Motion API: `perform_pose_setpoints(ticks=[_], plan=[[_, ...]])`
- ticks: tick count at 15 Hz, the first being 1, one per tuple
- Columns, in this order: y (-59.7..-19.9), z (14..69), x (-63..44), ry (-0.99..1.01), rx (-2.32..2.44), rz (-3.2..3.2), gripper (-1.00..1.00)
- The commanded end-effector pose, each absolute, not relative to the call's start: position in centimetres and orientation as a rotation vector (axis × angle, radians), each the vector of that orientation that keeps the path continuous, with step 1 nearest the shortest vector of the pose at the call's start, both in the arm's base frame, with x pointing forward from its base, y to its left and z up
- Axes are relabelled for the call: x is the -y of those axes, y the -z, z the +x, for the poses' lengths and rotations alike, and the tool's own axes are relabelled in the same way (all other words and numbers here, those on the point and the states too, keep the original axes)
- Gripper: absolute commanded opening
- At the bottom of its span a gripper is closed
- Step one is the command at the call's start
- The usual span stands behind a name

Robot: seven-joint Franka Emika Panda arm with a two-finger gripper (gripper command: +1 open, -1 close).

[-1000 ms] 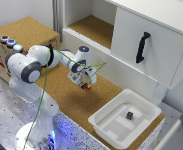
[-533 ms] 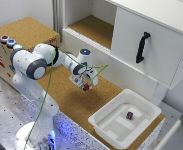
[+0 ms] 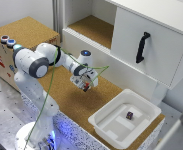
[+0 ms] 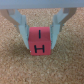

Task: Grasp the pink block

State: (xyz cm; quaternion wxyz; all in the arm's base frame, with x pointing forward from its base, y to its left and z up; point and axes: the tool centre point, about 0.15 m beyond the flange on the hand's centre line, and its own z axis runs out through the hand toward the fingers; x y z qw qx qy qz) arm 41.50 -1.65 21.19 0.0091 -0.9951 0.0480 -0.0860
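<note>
The pink block (image 4: pixel 39 42) is a small red-pink cube with black marks like "I" and "H" on its faces. In the wrist view it sits between my two fingers (image 4: pixel 21 27), which are closing on its two sides over the cork surface. In the exterior view the gripper (image 3: pixel 86 85) is over the cork counter, in front of the white cabinet, and the block (image 3: pixel 85 87) shows only as a red speck at the fingertips. I cannot tell whether the block rests on the cork or hangs just above it.
A white tray (image 3: pixel 107 129) at the exterior view's right holds a dark maroon cube (image 3: pixel 129 115). A white cabinet with a black door handle (image 3: pixel 142 46) and an open shelf (image 3: pixel 93 27) stands behind. A cork-topped box with buttons (image 3: pixel 8 42) is at the left.
The gripper has shifted slightly lower in the exterior view. Nothing else has moved.
</note>
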Motion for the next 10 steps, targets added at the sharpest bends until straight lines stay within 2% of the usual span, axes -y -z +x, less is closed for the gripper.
perform_pose_setpoints(ticks=[1, 5, 10], plan=[[-24.3, 41.0, 1.0, 0.353, -0.074, -3.165, -1.00], [-27.7, 39.4, 1.5, 0.416, 0.039, -3.109, -1.00], [-29.0, 38.6, 0.8, 0.322, 0.131, -3.103, -1.00]])
